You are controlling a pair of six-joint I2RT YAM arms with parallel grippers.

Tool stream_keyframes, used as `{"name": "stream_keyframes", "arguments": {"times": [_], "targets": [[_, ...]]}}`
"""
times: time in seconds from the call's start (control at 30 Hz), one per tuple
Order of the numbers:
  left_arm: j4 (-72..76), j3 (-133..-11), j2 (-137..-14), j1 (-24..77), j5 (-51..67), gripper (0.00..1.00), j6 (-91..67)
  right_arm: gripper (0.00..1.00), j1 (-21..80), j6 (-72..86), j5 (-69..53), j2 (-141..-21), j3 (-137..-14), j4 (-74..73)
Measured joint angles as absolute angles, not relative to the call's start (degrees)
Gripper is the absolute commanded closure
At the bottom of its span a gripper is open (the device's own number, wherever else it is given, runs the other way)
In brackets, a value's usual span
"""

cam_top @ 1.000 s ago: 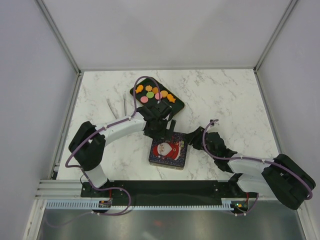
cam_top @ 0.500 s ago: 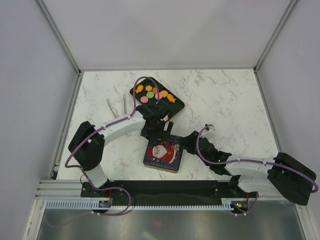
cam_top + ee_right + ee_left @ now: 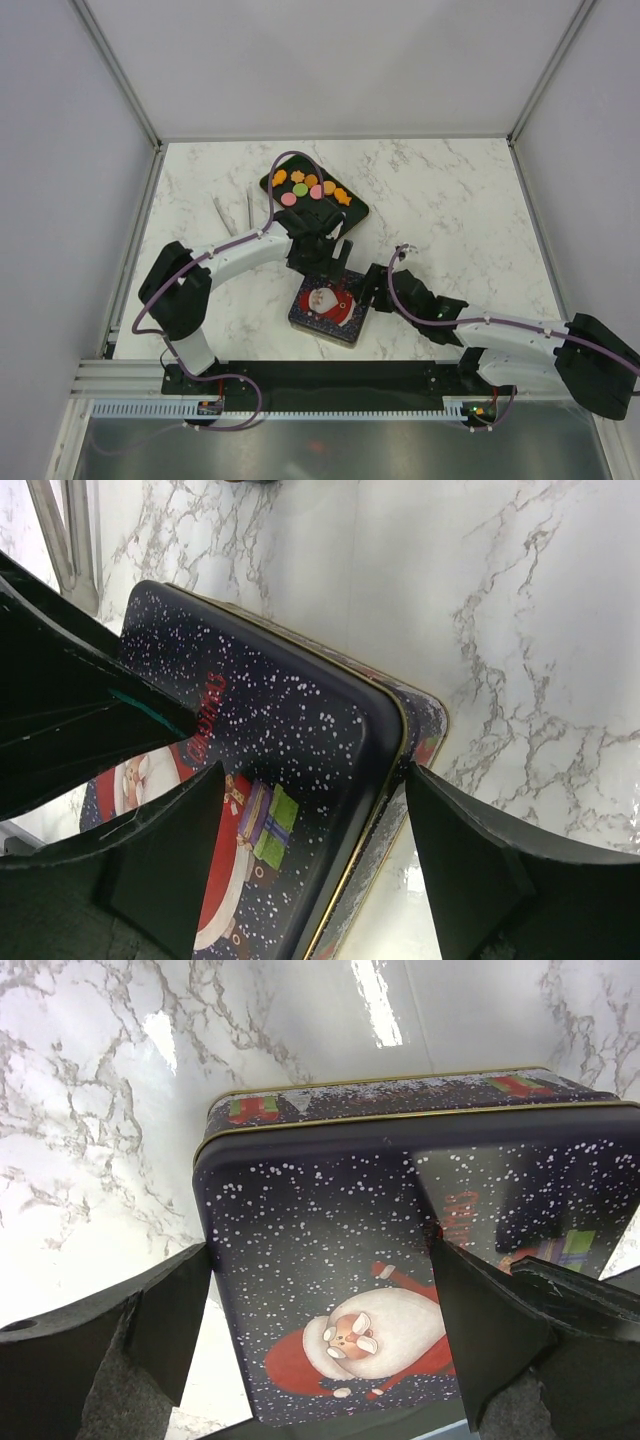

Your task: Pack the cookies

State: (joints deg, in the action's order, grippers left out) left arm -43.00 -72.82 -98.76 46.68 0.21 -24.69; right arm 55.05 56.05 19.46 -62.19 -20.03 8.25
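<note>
The cookies (image 3: 300,187), small orange, pink and green pieces, lie on a black tray (image 3: 353,212) at mid table. A dark blue Santa tin (image 3: 327,308) sits nearer the arms with its lid on. My left gripper (image 3: 327,262) hangs open over the tin's far edge; in the left wrist view the gripper (image 3: 320,1330) has its fingers (image 3: 170,1320) spread above the Santa lid (image 3: 330,1260). My right gripper (image 3: 368,291) is open at the tin's right side; in the right wrist view the gripper (image 3: 315,865) straddles the lid's corner (image 3: 330,740). No cookies show in either wrist view.
Metal tongs (image 3: 232,213) lie left of the tray and show in the right wrist view (image 3: 62,540). White walls close in the marble table (image 3: 460,200) on three sides. Both arms crowd around the tin.
My right arm has reached left to the tin's right edge. The tin has shifted slightly left and toward the near edge. My left gripper has stayed over its far side.
</note>
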Motion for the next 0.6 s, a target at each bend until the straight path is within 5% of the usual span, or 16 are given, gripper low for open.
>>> {"name": "stream_keyframes", "arguments": {"times": [0.33, 0.6], "targets": [[-39.51, -72.82, -98.85, 46.19, 4.25, 0.03, -23.7, 0.22, 40.86, 49.82, 7.38, -59.31, -20.25, 6.87], [-38.96, -72.95, -99.55, 45.91, 5.67, 0.03, -22.92, 0.25, 39.35, 45.89, 5.28, -58.54, -20.84, 4.71]]}}
